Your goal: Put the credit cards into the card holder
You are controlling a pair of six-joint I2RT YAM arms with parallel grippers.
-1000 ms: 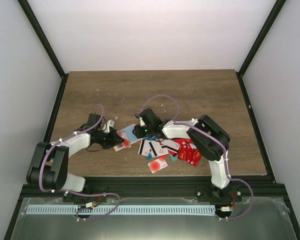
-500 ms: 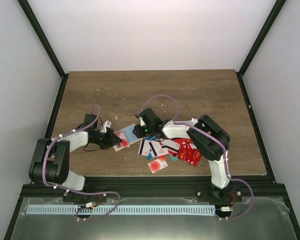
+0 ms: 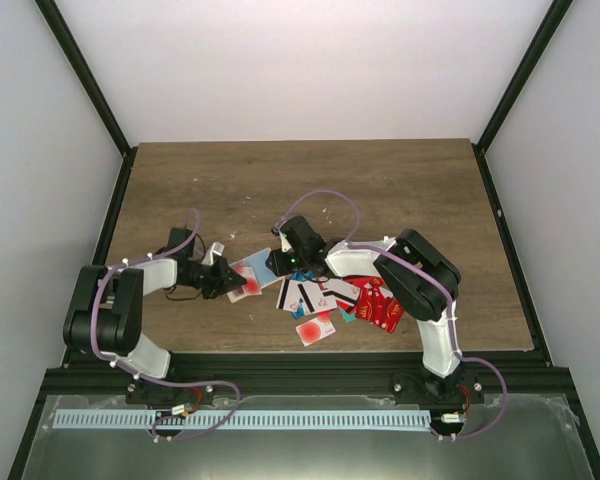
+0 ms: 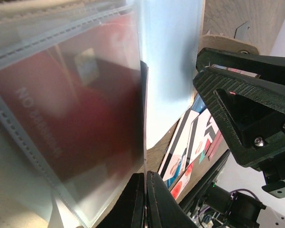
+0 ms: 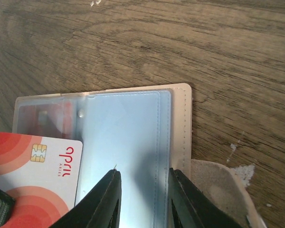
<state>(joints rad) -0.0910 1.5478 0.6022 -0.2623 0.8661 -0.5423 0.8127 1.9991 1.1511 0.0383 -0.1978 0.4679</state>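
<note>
My left end effector is pinched shut on a chip card at the card holder. My right end effector stands part open over it, fingertips in view.

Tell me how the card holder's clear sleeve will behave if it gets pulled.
Probably floppy: the clear sleeve looks like thin plastic. Likely slick, given its glossy sheen. The thin card holder looks light and may slide along.

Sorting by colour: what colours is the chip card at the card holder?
Chip card at the card holder: white with red arcs; right wrist view.
</note>
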